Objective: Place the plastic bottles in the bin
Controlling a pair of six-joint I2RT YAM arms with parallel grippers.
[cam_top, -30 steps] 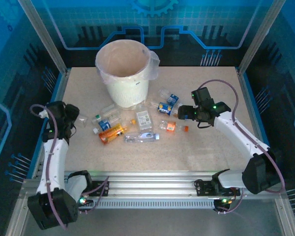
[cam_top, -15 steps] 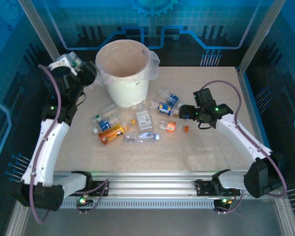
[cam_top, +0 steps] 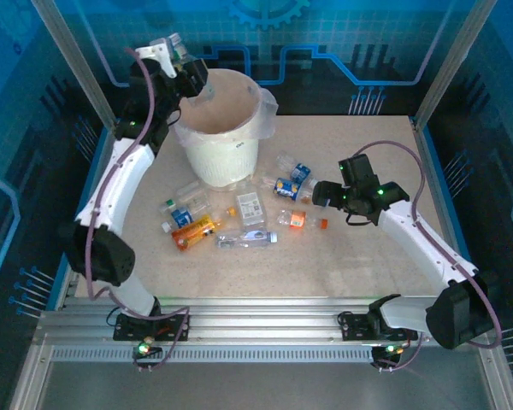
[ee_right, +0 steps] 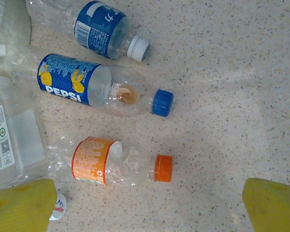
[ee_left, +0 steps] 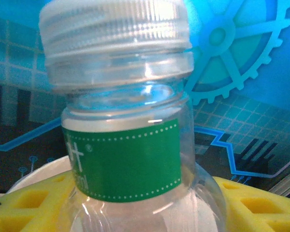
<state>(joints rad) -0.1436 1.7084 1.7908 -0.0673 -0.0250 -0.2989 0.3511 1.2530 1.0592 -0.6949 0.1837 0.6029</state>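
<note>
1. At the far-left edge of the bin (cam_top: 229, 158), the left gripper (cam_top: 181, 60) is holding a green-label bottle (ee_left: 121, 159) raised above rim height.
2. Its yellow pads (ee_left: 31, 203) are pinching the clear body of this bottle from both sides, below the label. The white cap is pointing away from the wrist, so the neck is staying free of the grip.
3. Judgement: the arm is reaching high so that the bottle clears the bag liner before release. Whether the bottle is fully over the opening cannot be told from the top view.
4. The right gripper (cam_top: 321, 196) is hovering low over the table (cam_top: 368, 145), just right of the scattered bottles, with its fingers (ee_right: 275, 203) spread wide and nothing between them.
5. Its wrist camera is looking straight down on an orange-label bottle (ee_right: 111, 162) lying on its side, orange cap to the right. A Pepsi bottle (ee_right: 87, 87) and a blue-label bottle (ee_right: 104, 31) are lying beyond it, apart from each other.
6. Judgement: the wide spread is suiting a crosswise grasp of the crushed orange-label bottle, which is lying near the pads.
7. The remaining bottles (cam_top: 239, 213) are lying on the table in front of the bin, none touching the right fingers.
8. Caution: the cap (ee_right: 59, 207) of a mostly hidden clear bottle is showing beside the left-hand pad and could be nudged.
</note>
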